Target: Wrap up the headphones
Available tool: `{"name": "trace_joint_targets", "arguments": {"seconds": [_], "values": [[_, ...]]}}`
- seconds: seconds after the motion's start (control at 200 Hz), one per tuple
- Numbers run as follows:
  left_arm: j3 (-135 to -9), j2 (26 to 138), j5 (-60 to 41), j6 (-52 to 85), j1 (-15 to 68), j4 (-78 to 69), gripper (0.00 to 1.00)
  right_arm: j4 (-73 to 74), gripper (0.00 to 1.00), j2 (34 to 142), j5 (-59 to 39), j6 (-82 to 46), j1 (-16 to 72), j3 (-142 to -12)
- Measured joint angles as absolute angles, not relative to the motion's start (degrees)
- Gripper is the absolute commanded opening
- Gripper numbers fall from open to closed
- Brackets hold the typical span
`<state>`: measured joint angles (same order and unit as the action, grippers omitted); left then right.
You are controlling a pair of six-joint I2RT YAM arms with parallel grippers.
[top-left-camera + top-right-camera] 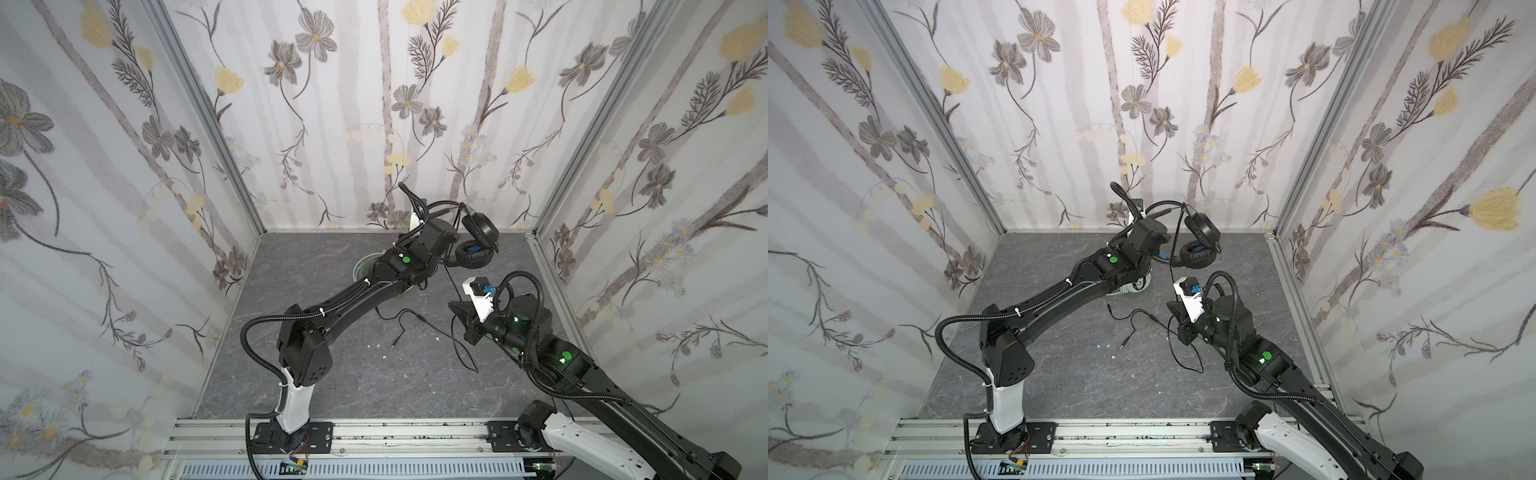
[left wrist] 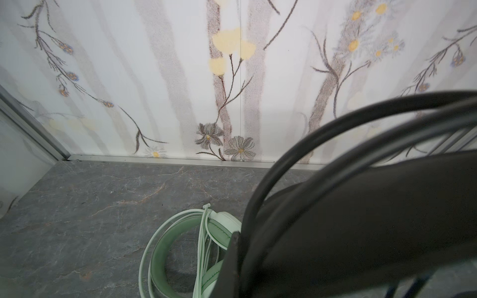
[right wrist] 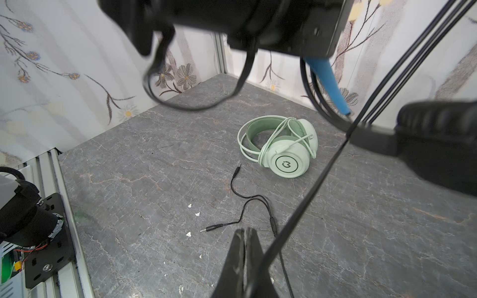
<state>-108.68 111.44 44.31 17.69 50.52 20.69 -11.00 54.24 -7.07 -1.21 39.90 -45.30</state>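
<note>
While the black headset (image 1: 478, 243) is held up off the floor (image 3: 129, 180) near the back wall (image 1: 353, 124), its headband is clamped in the left gripper (image 1: 445, 236), whose jaws are closed on it. Two padded black earcups are seen hanging just beside that gripper in both top views, one above the other. Blue is noted inside the lower cup. A blue inner band is recorded in the right wrist view.

The black cable (image 3: 272, 223) is drawn taut from the headset down to the right gripper (image 3: 245, 247). Its jaws are pressed together, and the cable appears pinched at their tip. Past the gripper, slack cable is laid in loose curves on the floor. It is forked into two leads, each ended by a jack plug (image 3: 214, 227).

The mint-green headset (image 3: 281, 147) is laid flat on the floor towards the back, largely covered by the left arm in both top views. Its whitish cable (image 3: 271, 136) is wound around the headband and over the earcups. A dark ring mark is noted on the outer cup. One plug lies near that cup. A few white flecks (image 3: 197, 214) are scattered on the floor.
</note>
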Motion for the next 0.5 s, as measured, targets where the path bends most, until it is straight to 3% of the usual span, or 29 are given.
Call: {"name": "trace_joint_targets", "arguments": {"seconds": [0.5], "values": [[-79.1,93.2,43.8,-6.5,51.3,5.6,0.0,-26.4,0.0,62.3,-2.1,13.1,40.0,-60.9]]}}
